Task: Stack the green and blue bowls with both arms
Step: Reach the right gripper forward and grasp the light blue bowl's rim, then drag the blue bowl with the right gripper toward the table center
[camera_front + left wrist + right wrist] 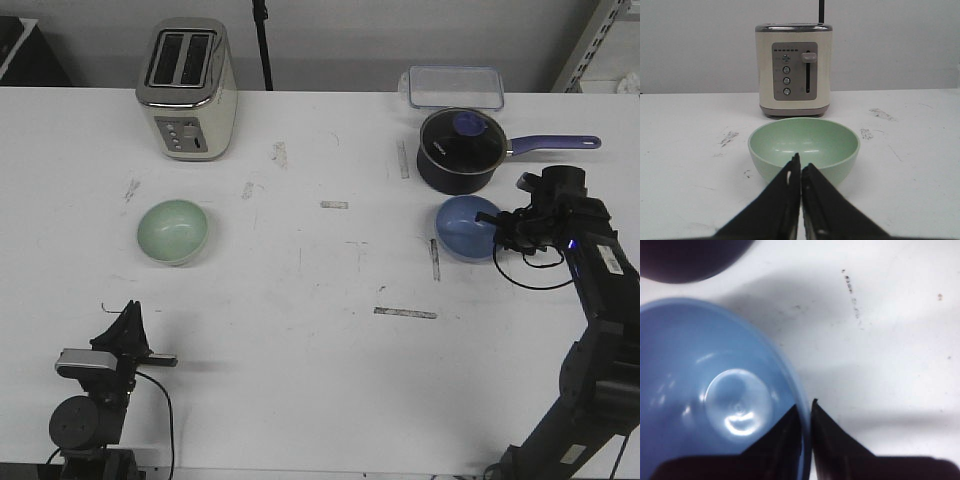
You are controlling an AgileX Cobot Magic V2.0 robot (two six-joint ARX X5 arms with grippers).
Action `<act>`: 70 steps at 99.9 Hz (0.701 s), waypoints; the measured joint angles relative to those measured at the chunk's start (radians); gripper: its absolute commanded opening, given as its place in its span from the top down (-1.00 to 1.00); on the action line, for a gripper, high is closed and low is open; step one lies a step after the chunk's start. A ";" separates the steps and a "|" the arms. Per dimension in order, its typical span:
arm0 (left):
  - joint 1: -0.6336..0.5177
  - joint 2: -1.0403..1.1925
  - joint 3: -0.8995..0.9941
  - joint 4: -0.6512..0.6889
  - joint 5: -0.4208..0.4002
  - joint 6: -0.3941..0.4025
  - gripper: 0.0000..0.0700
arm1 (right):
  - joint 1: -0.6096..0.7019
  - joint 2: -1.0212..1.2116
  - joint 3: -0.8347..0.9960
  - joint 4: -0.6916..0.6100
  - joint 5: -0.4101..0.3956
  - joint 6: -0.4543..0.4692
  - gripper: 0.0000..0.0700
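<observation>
Two glossy bowls: green bowl [173, 231]; blue bowl [467, 228].

Glossy smooth blue bowl [715, 400] and green bowl [804, 147]; scuffed matt white table [320, 330].

We saw the pale mint green glossy round bowl [173, 231] sitting upright and empty on the left half of the white table, in front of the toaster. The periwinkle blue glossy round bowl [466, 228], equal in size, sat upright well apart on the right, just before the dark saucepan.
</observation>
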 measured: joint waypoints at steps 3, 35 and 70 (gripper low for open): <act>0.000 0.000 0.000 0.000 0.000 0.000 1.00 | 0.001 0.000 0.000 0.000 -0.001 0.002 0.97; 0.000 0.000 0.000 0.000 0.000 0.000 1.00 | 0.002 -0.030 0.000 -0.035 -0.029 0.039 0.97; 0.000 0.000 0.000 0.000 0.000 0.000 1.00 | 0.098 -0.172 0.000 -0.045 -0.046 0.109 0.97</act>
